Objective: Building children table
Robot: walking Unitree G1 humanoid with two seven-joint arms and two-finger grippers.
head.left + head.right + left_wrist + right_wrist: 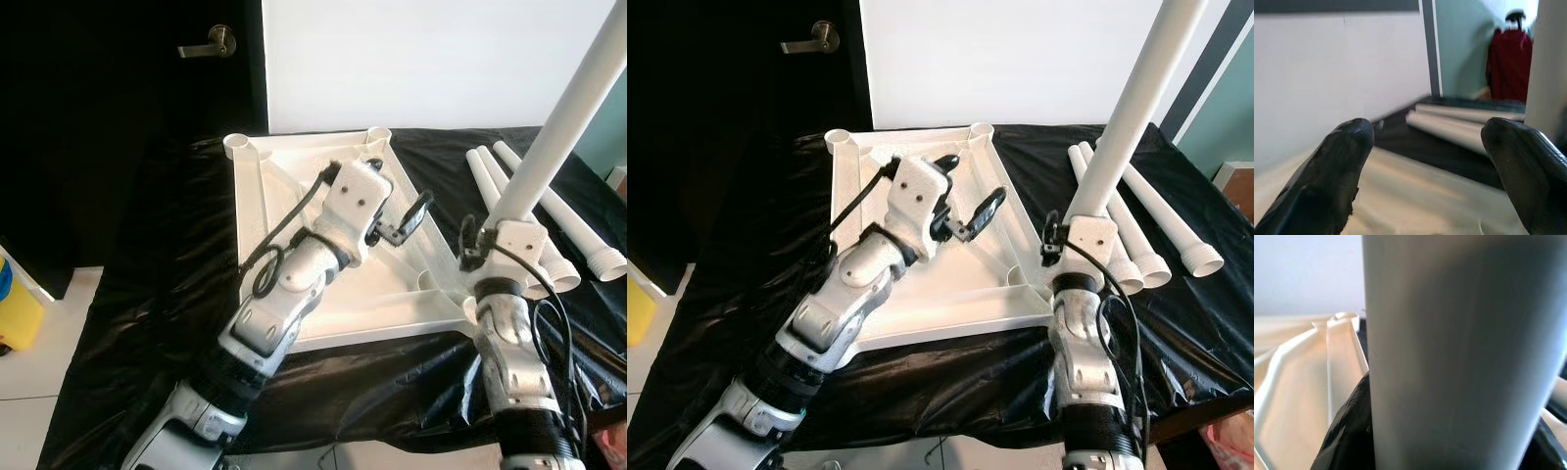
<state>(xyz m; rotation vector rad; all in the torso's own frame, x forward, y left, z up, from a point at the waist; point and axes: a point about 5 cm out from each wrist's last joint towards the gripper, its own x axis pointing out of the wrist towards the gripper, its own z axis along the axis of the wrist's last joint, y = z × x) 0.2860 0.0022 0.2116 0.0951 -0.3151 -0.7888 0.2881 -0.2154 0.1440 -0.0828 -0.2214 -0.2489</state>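
White tabletop [323,304] lying on glossy black sheet [147,323]. White legs [549,211] showing near sheet's right edge, one white leg [563,113] standing upright. Silver arms carrying black fingers [1327,181] (yellow container [15,308] glowing at left).

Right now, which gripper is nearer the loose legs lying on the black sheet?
Right. The right gripper, shut on an upright leg, sits just beside the loose legs. The left gripper hovers open over the upturned tabletop, farther away.

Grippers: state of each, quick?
Left gripper: open, empty, over the tabletop.
Right gripper: shut on a leg.
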